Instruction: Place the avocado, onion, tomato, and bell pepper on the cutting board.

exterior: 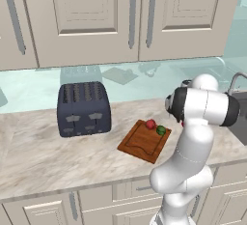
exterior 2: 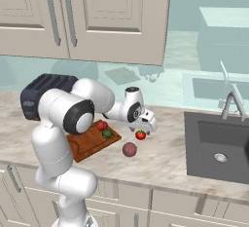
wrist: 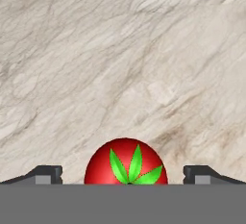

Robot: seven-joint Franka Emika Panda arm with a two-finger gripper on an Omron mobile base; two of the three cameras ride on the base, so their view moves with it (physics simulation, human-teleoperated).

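Note:
My gripper (exterior 2: 149, 125) hangs open just above the tomato (exterior 2: 140, 134), a glossy red ball with a green leafy top, on the marble counter right of the cutting board (exterior 2: 90, 148). In the hand view the tomato (wrist: 126, 163) sits between the two spread fingertips (wrist: 48, 174), with the gripper (wrist: 123, 175) centred over it and not touching. On the board's far end lie the red bell pepper (exterior 2: 101, 125) and the dark-green avocado (exterior 2: 107, 134); both also show in the left base view, bell pepper (exterior: 150, 123) and avocado (exterior: 161, 130), on the cutting board (exterior: 142, 147). The mauve onion (exterior 2: 129, 149) rests on the counter in front of the tomato.
A dark toaster (exterior: 84, 108) stands left of the board. A sink (exterior 2: 219, 145) with a faucet (exterior 2: 232, 102) lies to the right. Wall cabinets (exterior: 96, 16) hang above the backsplash. Bare marble counter (exterior 2: 165, 158) lies between onion and sink.

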